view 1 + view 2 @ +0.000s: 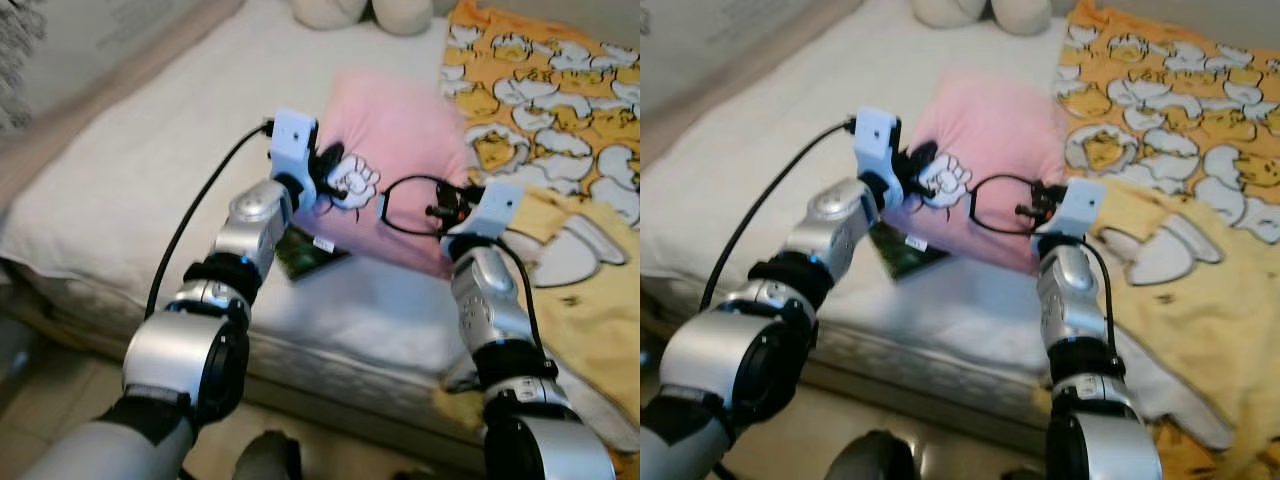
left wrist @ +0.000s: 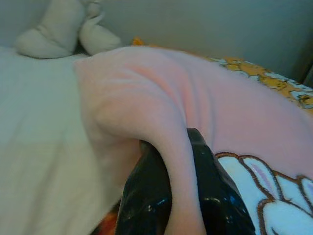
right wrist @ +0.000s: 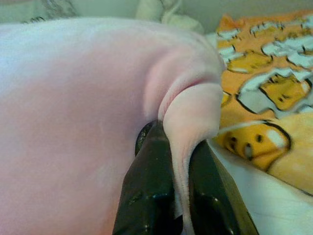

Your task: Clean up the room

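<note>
Two grippers hold the pink pillow [image 1: 395, 160] over the white mattress [image 1: 150, 170], beside the yellow duck blanket [image 1: 560, 120]. Head views: your left gripper [image 1: 330, 180] and right gripper [image 1: 447, 212] flank its near edge; a green packet [image 1: 305, 252] lies beneath. Left wrist view: fingers [image 2: 146, 196] pinched on a fabric fold. Right wrist view: fingers [image 3: 151, 186] likewise clamped on a fold. Lift both sides evenly; thin folds may slip.

Soft, even indoor light, slight overall blur in the head views, close-up wrist views unfocused.
</note>
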Robot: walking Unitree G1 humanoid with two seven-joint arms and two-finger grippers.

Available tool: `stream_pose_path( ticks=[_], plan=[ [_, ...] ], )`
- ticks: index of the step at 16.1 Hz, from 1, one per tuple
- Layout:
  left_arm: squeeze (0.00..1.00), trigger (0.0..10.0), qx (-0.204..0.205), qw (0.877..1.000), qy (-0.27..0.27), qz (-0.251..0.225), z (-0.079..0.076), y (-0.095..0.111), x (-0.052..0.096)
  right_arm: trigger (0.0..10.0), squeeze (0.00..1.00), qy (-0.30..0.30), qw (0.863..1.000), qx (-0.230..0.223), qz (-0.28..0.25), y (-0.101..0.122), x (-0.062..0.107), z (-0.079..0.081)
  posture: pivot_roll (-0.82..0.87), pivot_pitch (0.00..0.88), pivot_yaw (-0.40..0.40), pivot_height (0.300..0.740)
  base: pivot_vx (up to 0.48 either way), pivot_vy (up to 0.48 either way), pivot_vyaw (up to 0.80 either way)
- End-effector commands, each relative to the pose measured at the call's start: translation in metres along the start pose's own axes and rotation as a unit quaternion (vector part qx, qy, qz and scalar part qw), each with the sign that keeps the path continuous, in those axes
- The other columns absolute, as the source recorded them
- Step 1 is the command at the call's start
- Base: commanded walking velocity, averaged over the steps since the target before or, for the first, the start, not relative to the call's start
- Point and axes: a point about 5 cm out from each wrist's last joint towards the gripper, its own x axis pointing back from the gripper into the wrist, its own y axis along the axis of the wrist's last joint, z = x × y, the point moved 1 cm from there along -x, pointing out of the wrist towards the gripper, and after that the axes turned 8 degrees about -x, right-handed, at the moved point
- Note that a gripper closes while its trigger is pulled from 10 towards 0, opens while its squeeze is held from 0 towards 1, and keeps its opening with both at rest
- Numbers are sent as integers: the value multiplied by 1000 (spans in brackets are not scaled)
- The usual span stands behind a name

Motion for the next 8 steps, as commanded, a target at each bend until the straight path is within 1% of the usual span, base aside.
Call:
stream_pose_path(
  ticks=[1,3,6,8],
  plan=[
    [0,10000,-13,1000,13,-16,6,5,2,10000,0,10,999,16,-32,14,-2,6,-14,0,46,740,0,480,0],
    [0,10000,-6,1000,21,-20,4,4,1,10000,0,19,999,27,-37,16,-1,10,-14,0,43,740,0,480,0],
    [0,10000,-8,1000,24,-18,0,0,1,10000,0,23,999,30,-34,16,-2,12,-7,0,32,740,0,480,0],
    [0,10000,-8,999,26,-16,2,-1,2,10000,0,26,999,31,-29,15,-1,13,-5,0,29,740,0,480,0]
  ],
)
